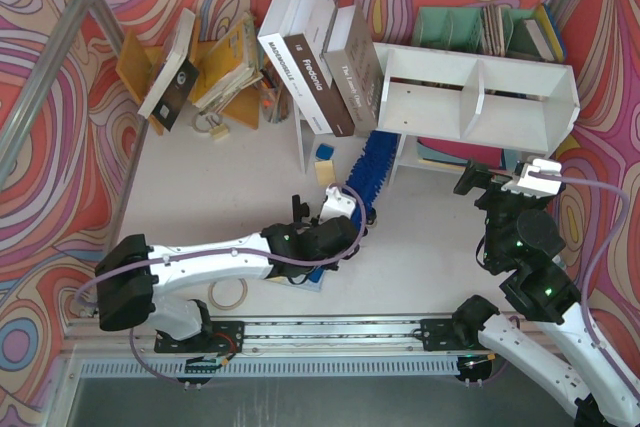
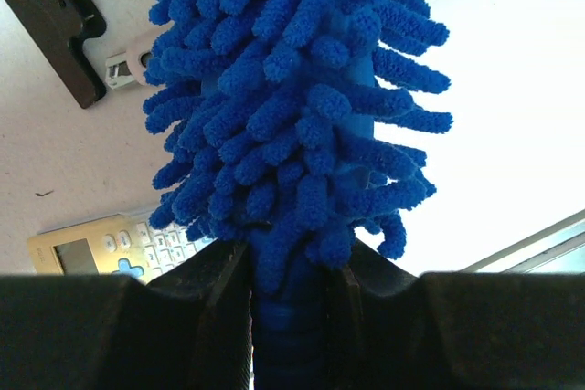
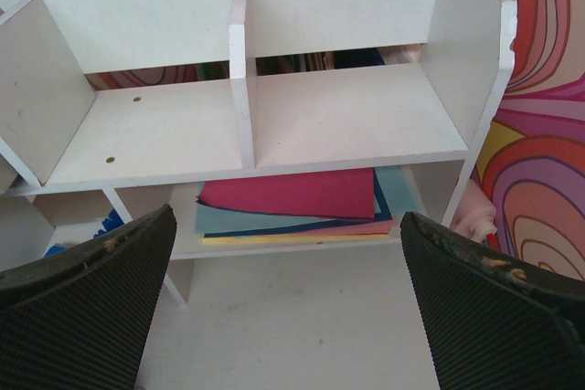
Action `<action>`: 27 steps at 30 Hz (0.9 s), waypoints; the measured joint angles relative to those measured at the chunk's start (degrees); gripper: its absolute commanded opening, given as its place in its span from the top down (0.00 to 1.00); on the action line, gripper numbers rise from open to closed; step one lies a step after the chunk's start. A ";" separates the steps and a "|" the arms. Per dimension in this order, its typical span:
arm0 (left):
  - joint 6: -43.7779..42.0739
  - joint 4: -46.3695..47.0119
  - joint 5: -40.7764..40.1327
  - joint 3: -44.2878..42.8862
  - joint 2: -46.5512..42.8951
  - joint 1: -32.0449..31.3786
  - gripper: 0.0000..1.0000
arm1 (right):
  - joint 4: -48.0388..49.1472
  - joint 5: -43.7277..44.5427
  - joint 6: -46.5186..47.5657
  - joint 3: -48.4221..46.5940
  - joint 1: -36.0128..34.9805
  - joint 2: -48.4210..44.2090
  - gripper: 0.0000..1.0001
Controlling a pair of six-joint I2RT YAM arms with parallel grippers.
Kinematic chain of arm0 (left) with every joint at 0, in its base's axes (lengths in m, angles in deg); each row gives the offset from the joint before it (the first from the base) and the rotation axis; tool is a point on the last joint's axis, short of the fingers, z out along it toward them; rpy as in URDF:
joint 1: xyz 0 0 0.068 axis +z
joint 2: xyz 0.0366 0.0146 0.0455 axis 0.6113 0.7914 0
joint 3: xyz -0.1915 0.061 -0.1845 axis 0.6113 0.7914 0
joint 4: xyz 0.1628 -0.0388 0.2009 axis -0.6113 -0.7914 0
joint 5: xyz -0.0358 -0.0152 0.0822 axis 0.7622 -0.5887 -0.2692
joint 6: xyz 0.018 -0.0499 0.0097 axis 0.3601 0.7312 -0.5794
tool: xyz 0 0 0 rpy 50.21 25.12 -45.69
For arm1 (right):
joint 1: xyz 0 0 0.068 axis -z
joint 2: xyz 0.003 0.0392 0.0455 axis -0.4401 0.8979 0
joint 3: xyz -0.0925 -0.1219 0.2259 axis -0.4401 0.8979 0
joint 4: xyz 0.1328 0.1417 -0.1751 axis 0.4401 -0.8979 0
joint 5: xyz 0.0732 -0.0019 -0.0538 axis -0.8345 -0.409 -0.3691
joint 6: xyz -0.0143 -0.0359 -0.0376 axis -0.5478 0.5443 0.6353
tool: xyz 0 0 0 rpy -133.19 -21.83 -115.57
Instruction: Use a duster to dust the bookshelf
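The white bookshelf (image 1: 480, 97) stands at the back right, with both upper compartments bare (image 3: 274, 125). My left gripper (image 1: 345, 212) is shut on the blue handle of the duster (image 1: 372, 172). The fluffy head slants up toward the shelf's left end. In the left wrist view the duster (image 2: 292, 98) fills the frame above my jaws (image 2: 294, 267), which clamp its handle. My right gripper (image 1: 520, 182) hangs open in front of the shelf's right half. Its fingers (image 3: 91, 289) are spread wide with nothing between them.
Coloured sheets (image 3: 292, 203) lie stacked on the shelf's lower level. Large books (image 1: 320, 67) lean against its left end. Behind it is a teal organizer (image 1: 470, 27), and an orange rack (image 1: 225, 67) stands at the back left. A tape roll (image 1: 228, 294), a calculator (image 2: 110, 248) and a black clip (image 2: 55, 25) lie on the table.
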 measured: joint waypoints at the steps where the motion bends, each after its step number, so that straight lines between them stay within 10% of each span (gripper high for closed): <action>1: 0.00 -0.17 -0.07 -0.35 -0.09 0.00 1.00 | 0.00 0.00 0.00 0.00 0.00 0.00 0.01; 14: -1.14 1.27 -3.04 0.83 -14.12 0.17 1.00 | 0.00 0.00 0.00 0.00 0.00 0.00 0.01; 27: -0.72 3.39 -2.10 2.21 -2.40 -0.04 1.00 | 0.00 -0.02 0.00 0.00 0.00 0.00 0.01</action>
